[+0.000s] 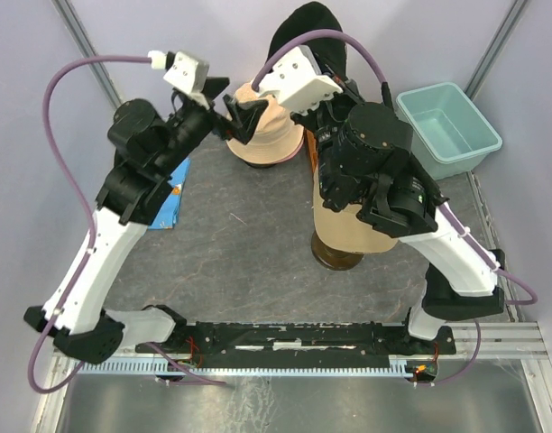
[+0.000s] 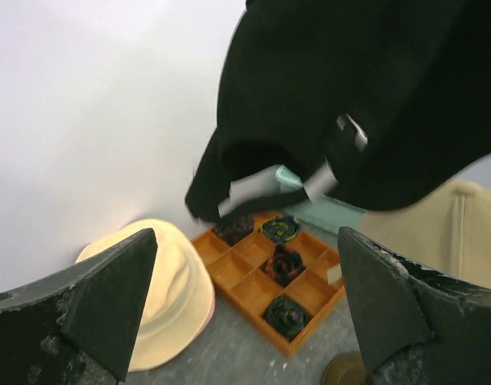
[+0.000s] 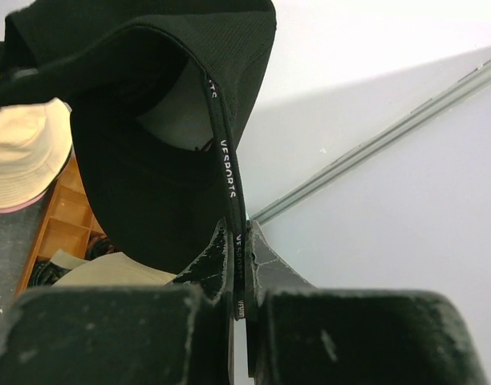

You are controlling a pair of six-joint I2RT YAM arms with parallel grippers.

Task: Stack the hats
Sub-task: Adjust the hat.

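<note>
Pinching black cap (image 3: 149, 160) by its thin lettered rim band, right gripper (image 3: 237, 277) clamped shut on it, aloft at rear of worktop (image 1: 249, 244); left gripper (image 2: 245, 241) wide open, empty, facing the crown. Soft, light, floppy fabric, likely to sag; best taken at the band. Beige bucket hat (image 1: 262, 135) nearby, rounded, limp.

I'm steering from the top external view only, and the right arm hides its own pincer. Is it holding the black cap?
Observer: Yes. The right pincer is shut on the black cap, pinching its lettered inner band.
Operator: And the left one?
Observer: The left pincer is open and empty; the cap hangs ahead of it.
Operator: Anything hidden near the hats?
Observer: An orange compartment tray with dark rolled items lies beside the pale bucket hat.
</note>
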